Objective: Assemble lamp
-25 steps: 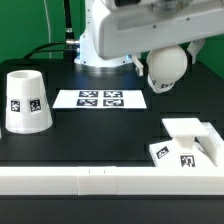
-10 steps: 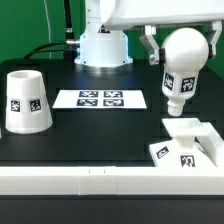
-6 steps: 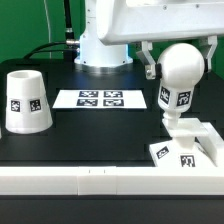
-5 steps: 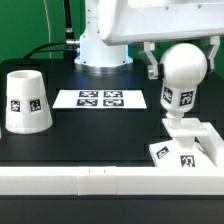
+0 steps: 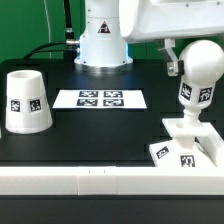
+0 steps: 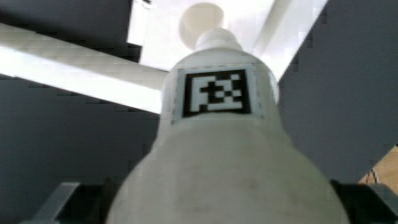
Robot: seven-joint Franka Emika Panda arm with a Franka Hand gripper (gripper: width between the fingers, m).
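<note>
Our claw (image 5: 203,60) is clamped on the round head of the bulb (image 5: 197,95), holding it directly above the base (image 5: 195,146). We judge this lines the stem up with the socket. The bulb's long axis stands upright, head up, stem tip down at the base's top step. The shade (image 5: 27,101) sits on the tabletop (image 5: 100,135), well apart from the base.

A: What finish do the bulb (image 5: 201,70), the shade (image 5: 27,102) and the base (image 5: 205,140) show?
B: Smooth white plastic, faintly glossy, with matt printed tags. The desk (image 5: 100,135) is matt black.
</note>
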